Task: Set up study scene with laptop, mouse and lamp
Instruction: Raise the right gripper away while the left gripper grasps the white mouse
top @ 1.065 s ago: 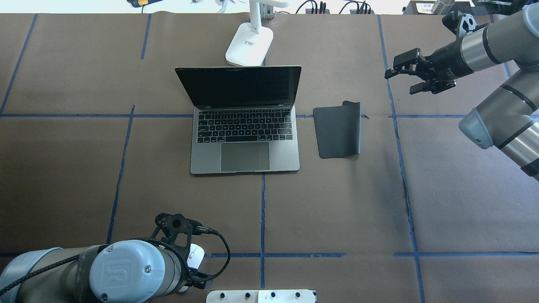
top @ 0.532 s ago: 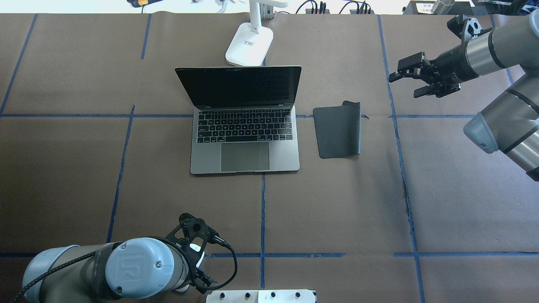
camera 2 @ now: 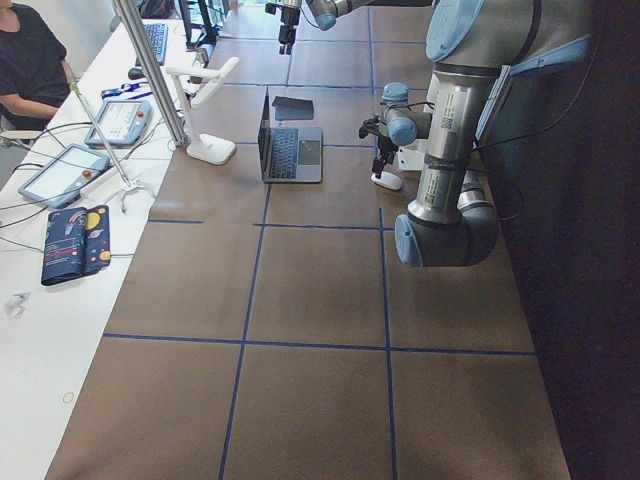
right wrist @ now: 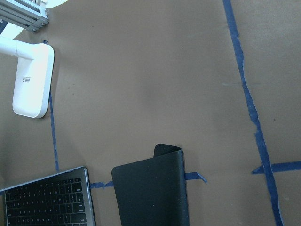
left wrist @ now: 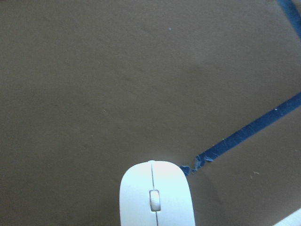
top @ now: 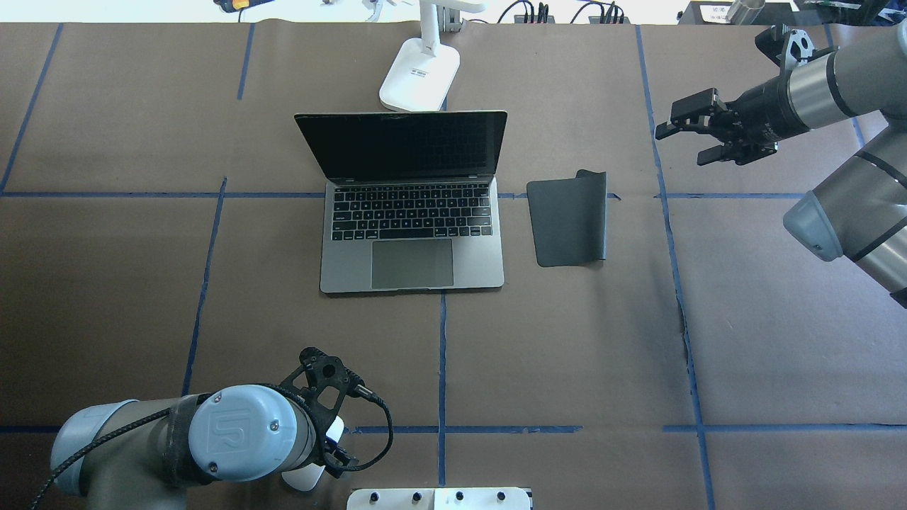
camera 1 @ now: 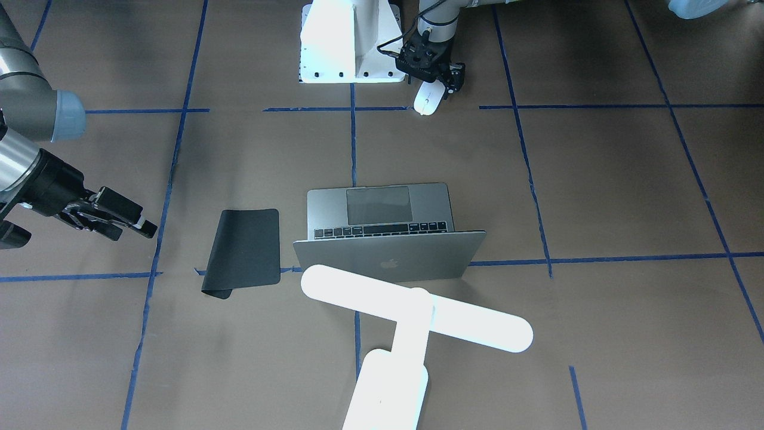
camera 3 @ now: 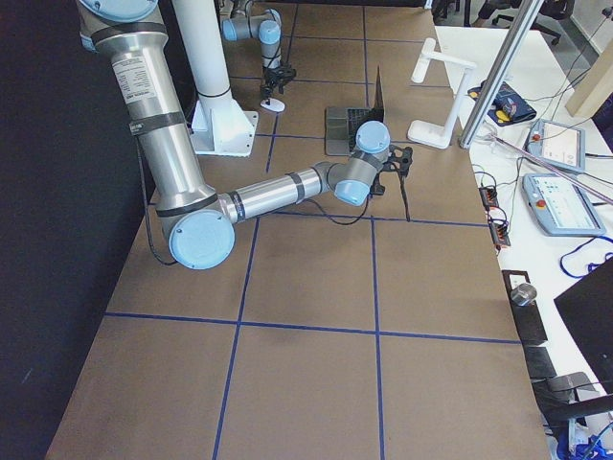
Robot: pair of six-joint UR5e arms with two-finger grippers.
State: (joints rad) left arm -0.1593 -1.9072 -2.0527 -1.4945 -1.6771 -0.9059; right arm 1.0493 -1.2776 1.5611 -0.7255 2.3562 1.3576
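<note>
Small white oval mouse (camera 1: 428, 99) lies on the table (top: 567, 354) nearest me, left gripper (camera 1: 440, 82) right over it; I cannot tell its grip. Farther out sit the open grey metal laptop (top: 418, 255), flat black mat (top: 569, 219) and white bar-headed lamp (top: 419, 78); right gripper (top: 680, 145) hovers spread, empty.

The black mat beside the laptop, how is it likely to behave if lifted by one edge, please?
Probably floppy: the black mat already curls over at one far corner. It looks thin, so likely light, draping rather than staying flat.
</note>
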